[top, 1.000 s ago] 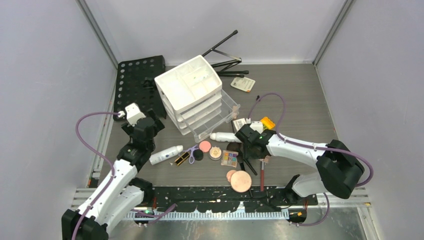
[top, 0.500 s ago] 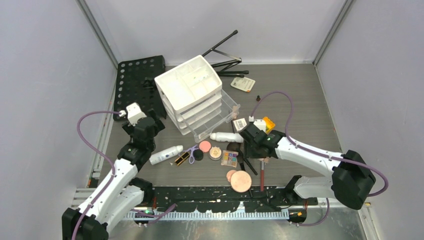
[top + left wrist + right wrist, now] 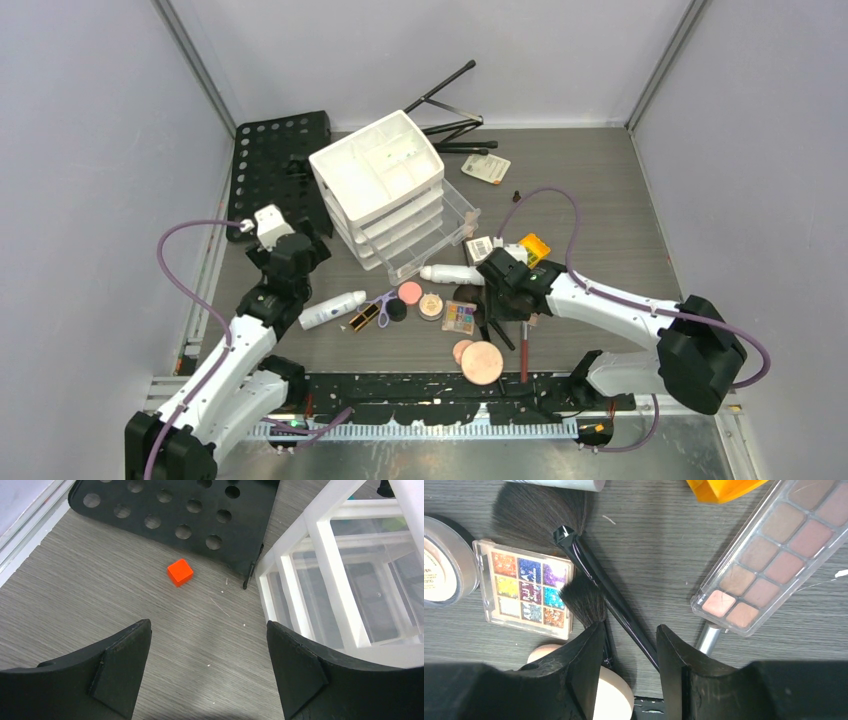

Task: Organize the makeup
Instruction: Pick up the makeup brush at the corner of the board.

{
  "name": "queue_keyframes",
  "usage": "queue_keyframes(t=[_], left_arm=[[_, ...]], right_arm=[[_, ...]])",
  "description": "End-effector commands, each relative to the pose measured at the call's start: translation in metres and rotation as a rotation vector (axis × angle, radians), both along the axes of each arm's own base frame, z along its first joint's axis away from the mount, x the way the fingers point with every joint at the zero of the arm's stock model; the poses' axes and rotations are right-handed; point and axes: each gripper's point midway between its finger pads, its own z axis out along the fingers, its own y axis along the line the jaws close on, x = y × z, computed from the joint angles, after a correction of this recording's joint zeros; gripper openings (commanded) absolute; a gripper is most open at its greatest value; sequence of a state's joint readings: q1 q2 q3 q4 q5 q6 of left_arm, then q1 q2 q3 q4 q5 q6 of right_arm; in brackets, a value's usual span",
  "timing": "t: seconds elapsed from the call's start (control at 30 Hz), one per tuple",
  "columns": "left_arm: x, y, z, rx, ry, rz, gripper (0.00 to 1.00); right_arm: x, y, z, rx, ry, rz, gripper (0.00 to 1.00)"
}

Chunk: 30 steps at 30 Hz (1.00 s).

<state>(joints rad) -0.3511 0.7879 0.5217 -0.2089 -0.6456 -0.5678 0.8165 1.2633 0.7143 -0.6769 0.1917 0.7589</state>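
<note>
Grey wood-grain table [image 3: 600, 200], boxed in by grey walls, is hosting the job. At far left, the left gripper [image 3: 207, 632] is hanging wide open and empty over bare boards, beside a red cube [image 3: 180, 572] and the white drawers [image 3: 325, 535], well apart from the makeup. Mid-table, a bottle [image 3: 332, 309], lipstick [image 3: 365, 318], glitter palette [image 3: 526, 587] and compacts [image 3: 482, 362] are lying loose. Further right, the right gripper [image 3: 629, 630], by far the nearer arm, is straddling a black brush [image 3: 599, 585], jaws part-open and not yet pinching. Its handle is running diagonally, bristles pointing back toward the drawers and tail passing between the fingers, so closing there is looking like the likely next move.
</note>
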Motion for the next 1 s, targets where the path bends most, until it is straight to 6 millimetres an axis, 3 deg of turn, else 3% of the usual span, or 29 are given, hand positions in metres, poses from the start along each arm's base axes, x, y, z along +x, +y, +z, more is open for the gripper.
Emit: queue_keyframes(t=[0.0, 0.27, 0.77, 0.97], left_arm=[[0.013, -0.002, 0.033, -0.028, -0.103, 0.009, 0.87], [0.013, -0.002, 0.034, -0.027, -0.102, 0.007, 0.87], [0.014, -0.003, 0.033, -0.023, -0.097, 0.001, 0.87], [0.015, -0.004, 0.034, -0.024, -0.099, -0.002, 0.87]], right_arm=[[0.001, 0.01, 0.008, 0.049, -0.013, 0.021, 0.49], [-0.005, 0.0, -0.009, -0.026, 0.035, 0.007, 0.47], [-0.006, 0.003, -0.031, -0.067, 0.079, 0.017, 0.47], [-0.004, 0.001, -0.032, -0.081, 0.07, 0.012, 0.36]])
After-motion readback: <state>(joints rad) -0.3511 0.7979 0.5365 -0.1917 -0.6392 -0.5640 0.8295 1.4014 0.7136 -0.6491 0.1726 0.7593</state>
